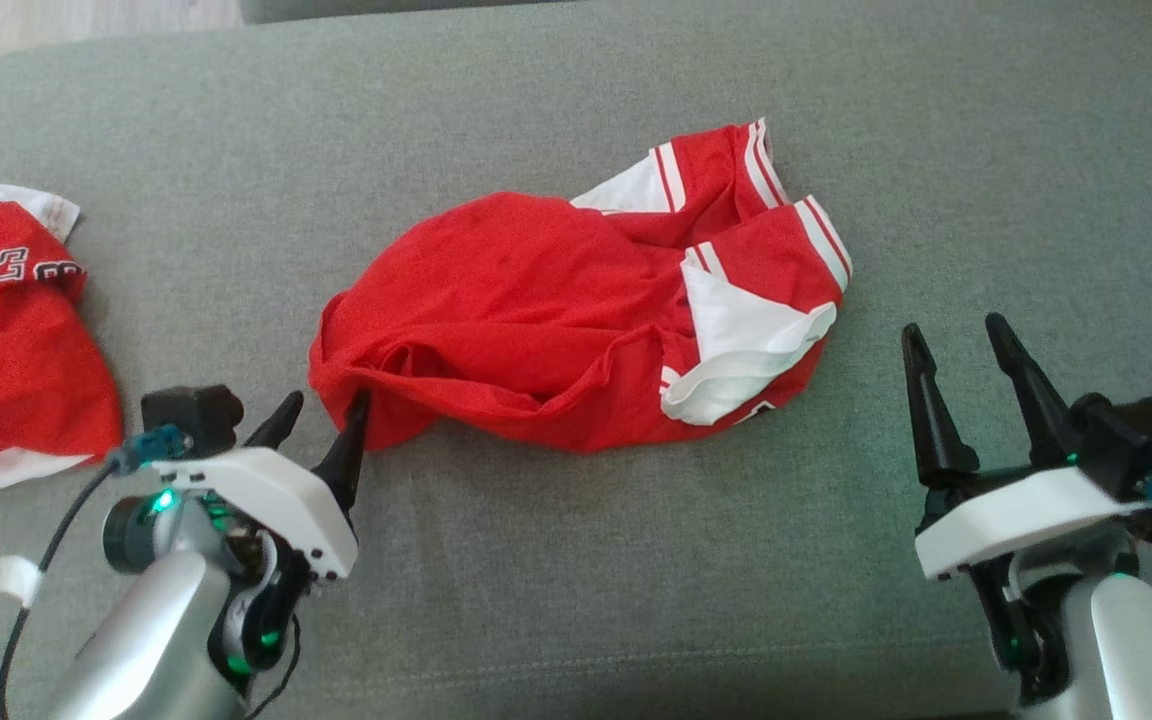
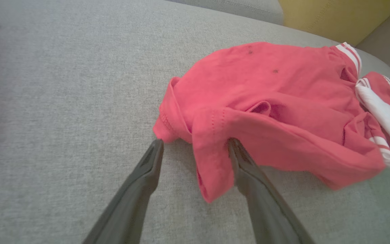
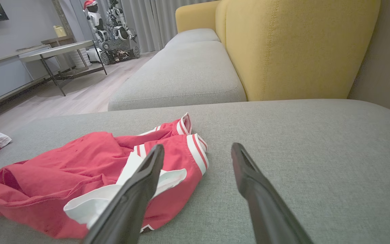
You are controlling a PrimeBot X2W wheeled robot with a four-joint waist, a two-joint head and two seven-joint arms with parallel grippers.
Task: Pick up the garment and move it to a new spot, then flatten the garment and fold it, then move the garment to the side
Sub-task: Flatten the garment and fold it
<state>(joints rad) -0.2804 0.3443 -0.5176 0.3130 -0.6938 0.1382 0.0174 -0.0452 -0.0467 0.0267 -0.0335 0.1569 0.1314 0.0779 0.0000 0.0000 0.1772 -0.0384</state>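
A crumpled red garment [image 1: 556, 310] with white striped sleeves lies in the middle of the grey sofa cushion [image 1: 556, 560]. My left gripper [image 1: 321, 412] is open at the garment's near left corner; in the left wrist view that gripper [image 2: 195, 142] has a hanging fold of the red garment [image 2: 212, 162] between its fingers, the right finger tucked under the cloth. My right gripper [image 1: 951, 340] stands open to the right of the garment, apart from it. In the right wrist view that gripper [image 3: 197, 149] points past the garment's [image 3: 80, 166] striped sleeve.
A second red garment [image 1: 6, 340] with white trim and lettering lies at the cushion's left edge. A yellow sofa back [image 3: 283, 44] and a further grey cushion [image 3: 185, 67] stand beyond. A table [image 3: 59, 51] and a robot [image 3: 110, 27] stand across the wooden floor.
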